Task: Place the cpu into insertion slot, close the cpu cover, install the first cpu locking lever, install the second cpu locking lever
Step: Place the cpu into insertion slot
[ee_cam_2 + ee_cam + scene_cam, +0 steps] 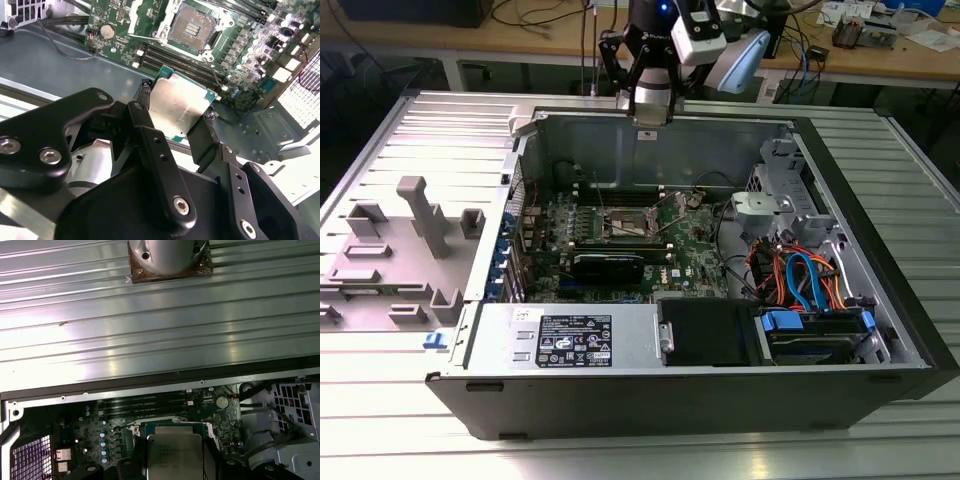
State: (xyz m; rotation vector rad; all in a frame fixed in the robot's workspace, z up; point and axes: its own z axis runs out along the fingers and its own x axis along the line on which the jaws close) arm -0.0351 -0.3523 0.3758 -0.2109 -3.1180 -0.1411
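One cpu (178, 107) sits pinched edgewise in your tool (177, 104), clear of the bare insertion slot (192, 27); lower it tilted or mis-keyed and you likely bend socket pins.

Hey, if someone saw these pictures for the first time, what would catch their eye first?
Most striking is the cpu, its silver top gripped between the black fingers in the second wrist view. Beyond it, the insertion slot lies open and empty on the green motherboard. In the exterior view, the gripper hangs over the far wall of the opened computer case.
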